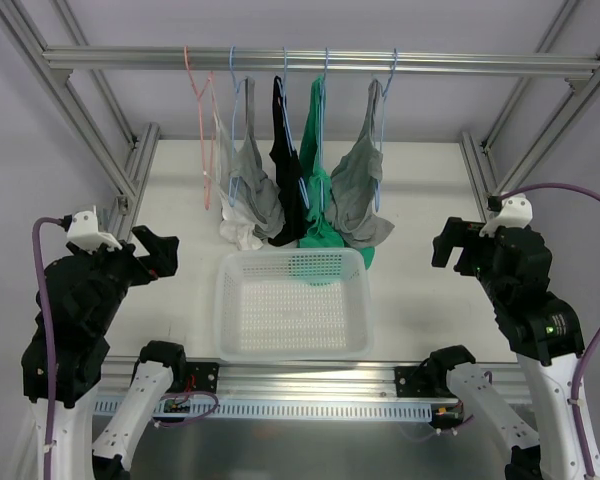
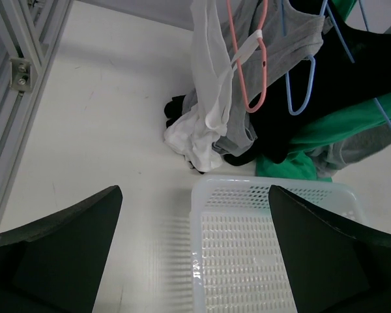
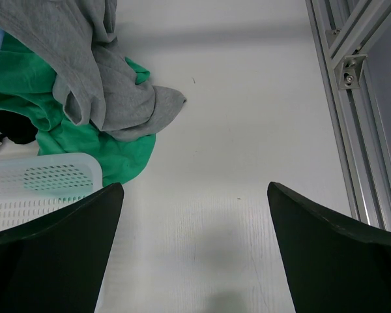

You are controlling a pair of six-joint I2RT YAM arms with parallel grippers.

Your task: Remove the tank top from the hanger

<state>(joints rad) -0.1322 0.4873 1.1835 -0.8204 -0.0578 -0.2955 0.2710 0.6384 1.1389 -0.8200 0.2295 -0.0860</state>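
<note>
Left pincer (image 2: 190,195) and right pincer (image 3: 195,189) gape, tank top (image 1: 360,188) hanging.

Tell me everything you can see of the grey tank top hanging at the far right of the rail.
The tank top is medium grey, soft jersey by the look, with narrow shoulder straps. It hangs from a thin light-blue hanger, the rightmost on the rail. Its lower part lies bunched in loose folds on the white table, overlapping the green top beside it. Nothing grips it.
</note>
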